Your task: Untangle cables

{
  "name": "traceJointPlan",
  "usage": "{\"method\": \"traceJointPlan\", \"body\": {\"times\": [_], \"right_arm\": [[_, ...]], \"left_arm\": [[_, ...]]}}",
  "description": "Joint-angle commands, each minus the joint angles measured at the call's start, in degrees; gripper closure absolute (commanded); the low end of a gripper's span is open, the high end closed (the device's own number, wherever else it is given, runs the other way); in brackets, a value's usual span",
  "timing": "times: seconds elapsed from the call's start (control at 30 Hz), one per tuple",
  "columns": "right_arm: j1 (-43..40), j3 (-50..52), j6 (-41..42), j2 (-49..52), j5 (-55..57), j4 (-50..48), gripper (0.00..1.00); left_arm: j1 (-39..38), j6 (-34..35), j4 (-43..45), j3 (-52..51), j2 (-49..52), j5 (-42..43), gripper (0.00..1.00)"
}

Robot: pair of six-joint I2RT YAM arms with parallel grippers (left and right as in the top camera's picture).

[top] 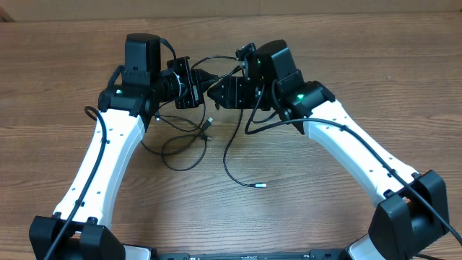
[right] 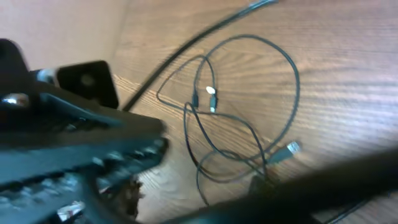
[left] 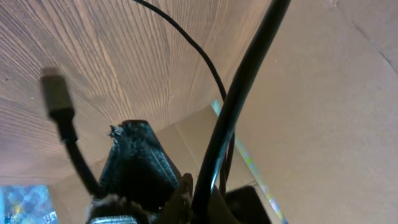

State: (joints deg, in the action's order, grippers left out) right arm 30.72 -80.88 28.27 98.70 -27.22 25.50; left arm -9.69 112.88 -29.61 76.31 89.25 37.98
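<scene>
While the cables (top: 184, 144) sprawl looped on the surface (top: 325, 209) at centre frame, the left hand (top: 193, 85) pinches one strand up, likely to draw it free. The right hand (top: 216, 92) beside it: grip, I cannot tell.

Two robot arms: the left arm (top: 108, 159) at 9 o'clock, the right arm (top: 361, 152) at 3 o'clock. One worktop (top: 58, 87). At least three silvery plug ends show: two (top: 208, 123) near centre, one (top: 260, 185) toward 6 o'clock. The thin black cables (top: 224, 159) overlap, so their number cannot be told.
</scene>
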Motion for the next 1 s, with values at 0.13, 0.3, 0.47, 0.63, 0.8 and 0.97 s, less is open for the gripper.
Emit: {"method": "traceJointPlan", "body": {"times": [0.13, 0.3, 0.47, 0.63, 0.8, 0.97], "right_arm": [[0.8, 0.3, 0.3, 0.0, 4.7, -0.5, 0.89], [-0.3, 0.2, 0.2, -4.1, 3.6, 5.4, 0.96], [-2.7, 0.2, -0.8, -13.4, 1.5, 9.3, 0.96], [-2.8, 0.2, 0.5, -13.0, 4.2, 4.9, 0.96], [-3.8, 0.2, 4.9, -10.0, 5.4, -0.7, 0.96], [-4.1, 0.2, 12.5, -8.2, 10.4, -2.9, 0.96]], "left_arm": [[0.4, -0.5, 0.1, 0.4, -1.0, 2.0, 0.96], [1.7, -33.4, 0.0, 0.4, -1.0, -5.9, 0.96], [2.1, -79.2, -1.9, 0.4, -1.0, -10.8, 0.96], [0.2, -100.5, -1.5, 0.4, -1.0, -1.9, 0.96], [-1.8, -104.6, -2.5, 0.4, -1.4, 11.8, 0.96], [-3.8, -97.6, 2.3, 0.4, -1.4, 23.5, 0.96]]}}
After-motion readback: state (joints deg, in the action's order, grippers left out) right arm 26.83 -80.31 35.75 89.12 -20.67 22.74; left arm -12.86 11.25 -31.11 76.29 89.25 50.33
